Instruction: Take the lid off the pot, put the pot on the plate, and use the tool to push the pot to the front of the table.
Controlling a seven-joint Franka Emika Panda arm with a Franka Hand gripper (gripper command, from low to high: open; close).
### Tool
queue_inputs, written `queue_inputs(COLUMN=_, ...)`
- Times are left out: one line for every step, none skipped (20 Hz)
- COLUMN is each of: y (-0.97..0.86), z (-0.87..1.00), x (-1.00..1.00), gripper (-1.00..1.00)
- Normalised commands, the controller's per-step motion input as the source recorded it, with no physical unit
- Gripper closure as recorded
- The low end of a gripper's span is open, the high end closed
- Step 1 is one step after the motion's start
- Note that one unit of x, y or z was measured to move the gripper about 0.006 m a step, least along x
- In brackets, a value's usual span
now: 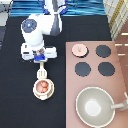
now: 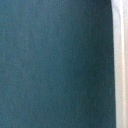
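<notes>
My gripper [image 1: 40,58] hangs over the black table [image 1: 17,102] at the exterior view's left, shut on the handle of the cream tool [image 1: 42,73]. The tool's slotted blade points toward the view's bottom and touches the upper edge of the pale-pink pot [image 1: 44,87]. Uncovered, the pot shows reddish contents and sits on the beige plate [image 1: 35,91]. The pink lid [image 1: 78,49] with its knob lies on the stove's upper left corner. The wrist view shows only a blue-teal surface with a pale strip along one side.
The pinkish-brown stove panel [image 1: 92,80] fills the exterior view's right, with three black burners [image 1: 102,51]. A large grey-beige sink basin with a faucet sits at its bottom right. The robot arm [image 1: 42,22] reaches in from the top.
</notes>
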Motion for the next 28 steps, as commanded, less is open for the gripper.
queue_inputs(y=0.06, z=0.26, x=1.00, gripper=1.00)
queue_inputs(y=0.06, z=0.27, x=1.00, gripper=1.00)
queue_inputs(y=0.06, z=0.25, x=1.00, gripper=1.00)
queue_inputs(y=0.05, z=0.22, x=1.00, gripper=1.00)
queue_inputs(y=0.05, z=0.21, x=1.00, gripper=1.00)
queue_inputs(y=0.05, z=0.21, x=1.00, gripper=1.00)
queue_inputs(y=0.03, z=0.18, x=1.00, gripper=1.00)
queue_inputs(y=0.03, z=0.18, x=1.00, gripper=1.00)
queue_inputs(y=0.01, z=0.15, x=1.00, gripper=1.00)
queue_inputs(y=0.01, z=0.15, x=1.00, gripper=1.00)
queue_inputs(y=0.01, z=0.17, x=1.00, gripper=1.00)
queue_inputs(y=0.00, z=0.21, x=1.00, gripper=1.00)
queue_inputs(y=0.00, z=0.23, x=1.00, gripper=1.00)
queue_inputs(y=0.00, z=0.25, x=1.00, gripper=1.00)
queue_inputs(y=0.00, z=0.27, x=1.00, gripper=1.00)
queue_inputs(y=0.00, z=0.27, x=1.00, gripper=1.00)
queue_inputs(y=0.03, z=0.27, x=1.00, gripper=1.00)
queue_inputs(y=0.05, z=0.28, x=1.00, gripper=1.00)
queue_inputs(y=0.06, z=0.29, x=1.00, gripper=1.00)
queue_inputs(y=0.06, z=0.30, x=1.00, gripper=1.00)
queue_inputs(y=0.06, z=0.30, x=1.00, gripper=1.00)
queue_inputs(y=0.06, z=0.31, x=1.00, gripper=1.00)
queue_inputs(y=0.07, z=0.33, x=1.00, gripper=1.00)
queue_inputs(y=0.07, z=0.34, x=1.00, gripper=1.00)
queue_inputs(y=0.07, z=0.34, x=1.00, gripper=1.00)
queue_inputs(y=0.06, z=0.35, x=1.00, gripper=1.00)
queue_inputs(y=0.05, z=0.36, x=1.00, gripper=1.00)
queue_inputs(y=0.05, z=0.36, x=1.00, gripper=1.00)
